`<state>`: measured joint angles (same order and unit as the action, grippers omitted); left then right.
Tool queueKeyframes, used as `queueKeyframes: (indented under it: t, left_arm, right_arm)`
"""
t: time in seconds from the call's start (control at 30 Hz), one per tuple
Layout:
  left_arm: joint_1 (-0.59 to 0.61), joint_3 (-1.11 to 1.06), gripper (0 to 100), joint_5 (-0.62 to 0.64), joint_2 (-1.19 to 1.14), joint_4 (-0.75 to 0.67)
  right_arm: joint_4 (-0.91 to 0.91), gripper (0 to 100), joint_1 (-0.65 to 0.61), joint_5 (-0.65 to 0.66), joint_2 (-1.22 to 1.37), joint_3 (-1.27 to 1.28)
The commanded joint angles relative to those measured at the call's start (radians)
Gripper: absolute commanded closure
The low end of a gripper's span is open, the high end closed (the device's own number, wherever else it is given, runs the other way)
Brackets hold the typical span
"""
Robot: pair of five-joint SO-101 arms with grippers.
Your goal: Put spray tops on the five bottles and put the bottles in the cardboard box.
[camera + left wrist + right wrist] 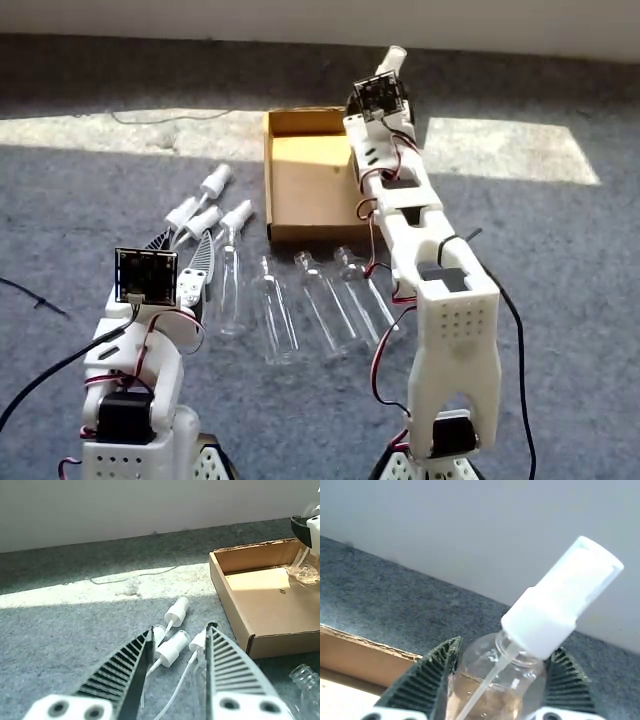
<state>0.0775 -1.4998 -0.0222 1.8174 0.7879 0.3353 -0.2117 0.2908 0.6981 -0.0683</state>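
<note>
My right gripper (506, 647) is shut on a clear bottle (490, 690) that carries a white spray top (560, 605). It holds the bottle over the far right side of the cardboard box (268, 180); the capped top (396, 57) pokes up past the wrist. My left gripper (180, 628) stands open low over the loose white spray tops (172, 648), one lying between its fingers (132, 667). Several uncapped clear bottles (275, 310) lie side by side on the carpet in front of the box.
Grey carpet covers the floor, with a sunlit band across the box (235, 605) and a pale wall behind. A thin wire (150, 118) lies left of the box. Both arm bases stand at the near edge, their cables trailing beside them.
</note>
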Motion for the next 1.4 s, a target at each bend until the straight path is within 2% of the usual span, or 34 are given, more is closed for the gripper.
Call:
queueKeyframes:
  t: [0.0,0.27,0.43,0.9,1.03,1.37]
  left_arm:
    - [0.004,0.004,83,0.002,0.01,0.005]
    - [0.004,0.004,83,0.002,0.01,0.005]
    - [0.004,0.004,83,0.002,0.01,0.005]
    - [0.004,0.004,83,0.002,0.01,0.005]
    - [0.004,0.004,83,0.002,0.01,0.005]
    - [0.004,0.004,83,0.002,0.01,0.005]
  right_arm:
    - [0.018,75.9,-0.004,0.011,-0.021,-0.007]
    - [0.016,73.1,-0.004,0.012,-0.021,-0.007]
    - [0.016,73.1,-0.012,0.083,-0.022,-0.007]
    - [-0.064,72.8,-0.008,0.081,-0.062,-0.033]
    - [-0.142,72.6,-0.008,0.08,-0.097,-0.042]
    - [-0.151,69.0,-0.01,0.08,-0.159,-0.042]
